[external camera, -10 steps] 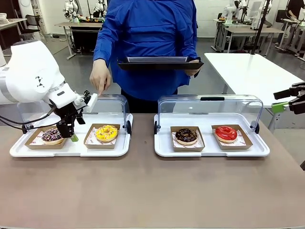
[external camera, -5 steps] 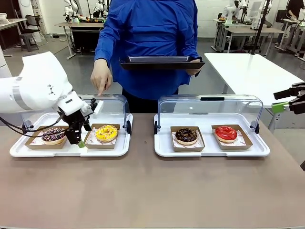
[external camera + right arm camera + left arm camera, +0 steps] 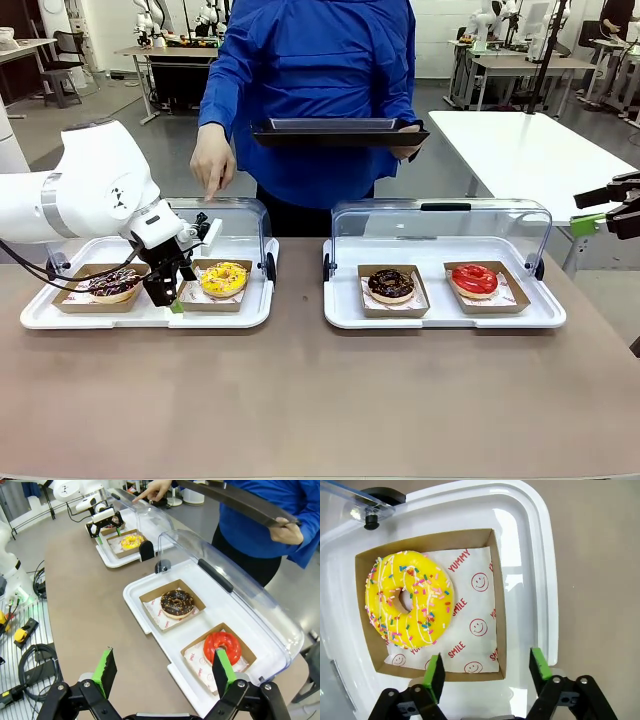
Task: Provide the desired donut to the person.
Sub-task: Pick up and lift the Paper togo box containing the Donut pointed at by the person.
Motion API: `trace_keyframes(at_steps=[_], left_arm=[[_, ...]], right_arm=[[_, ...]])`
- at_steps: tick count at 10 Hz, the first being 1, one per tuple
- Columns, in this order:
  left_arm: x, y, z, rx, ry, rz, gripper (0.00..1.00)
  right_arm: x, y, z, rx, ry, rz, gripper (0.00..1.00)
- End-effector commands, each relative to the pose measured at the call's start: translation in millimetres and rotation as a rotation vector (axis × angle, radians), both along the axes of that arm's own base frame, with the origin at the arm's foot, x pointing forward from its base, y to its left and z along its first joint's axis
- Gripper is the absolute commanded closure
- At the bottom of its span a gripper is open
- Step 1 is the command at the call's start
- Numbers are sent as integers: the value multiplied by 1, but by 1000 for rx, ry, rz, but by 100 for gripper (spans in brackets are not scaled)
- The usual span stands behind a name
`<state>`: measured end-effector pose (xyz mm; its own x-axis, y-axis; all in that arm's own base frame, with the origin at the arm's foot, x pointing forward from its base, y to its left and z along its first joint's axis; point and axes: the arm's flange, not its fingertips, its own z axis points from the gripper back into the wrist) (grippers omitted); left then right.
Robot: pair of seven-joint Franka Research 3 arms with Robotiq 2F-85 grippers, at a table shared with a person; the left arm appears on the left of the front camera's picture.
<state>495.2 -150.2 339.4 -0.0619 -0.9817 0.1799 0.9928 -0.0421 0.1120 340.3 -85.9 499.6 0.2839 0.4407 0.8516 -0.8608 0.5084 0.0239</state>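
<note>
Left case [image 3: 60, 318]: dark sprinkled donut [image 3: 112, 284] at far left. Next, left gripper [image 3: 486, 665], jaws apart and empty, low at the corner of the box [image 3: 499, 605] holding the yellow donut [image 3: 223, 278]. The donut lies just ahead of the fingers, off to one side; the box's near wall runs across the jaw gap. The person's hand [image 3: 211, 160] points down over this case. Right case [image 3: 545, 318]: chocolate and red donuts. Right gripper [image 3: 164, 652], far right, is spread, empty and well apart, so the left arm is nearer.

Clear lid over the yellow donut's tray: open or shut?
Open. The clear lid stands swung back behind the white tray, and the yellow donut lies uncovered in its cardboard box.
</note>
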Motion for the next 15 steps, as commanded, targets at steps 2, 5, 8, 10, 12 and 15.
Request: trace_keyframes(at_steps=[2, 5, 8, 10, 12, 15], left_arm=[[-1, -1, 0, 5, 11, 33, 65], [4, -3, -6, 24, 4, 22, 100], [7, -3, -13, 34, 20, 14, 100], [-1, -1, -3, 20, -16, 12, 100], [-43, 8, 34, 0, -58, 3, 100], [-144, 35, 91, 13, -157, -19, 100]], right_arm=[[3, 0, -1, 25, -9, 0, 0], [3, 0, -1, 25, -9, 0, 0], [3, 0, -1, 25, -9, 0, 0], [3, 0, -1, 25, -9, 0, 0], [3, 0, -1, 25, -9, 0, 0], [3, 0, -1, 25, -9, 0, 0]])
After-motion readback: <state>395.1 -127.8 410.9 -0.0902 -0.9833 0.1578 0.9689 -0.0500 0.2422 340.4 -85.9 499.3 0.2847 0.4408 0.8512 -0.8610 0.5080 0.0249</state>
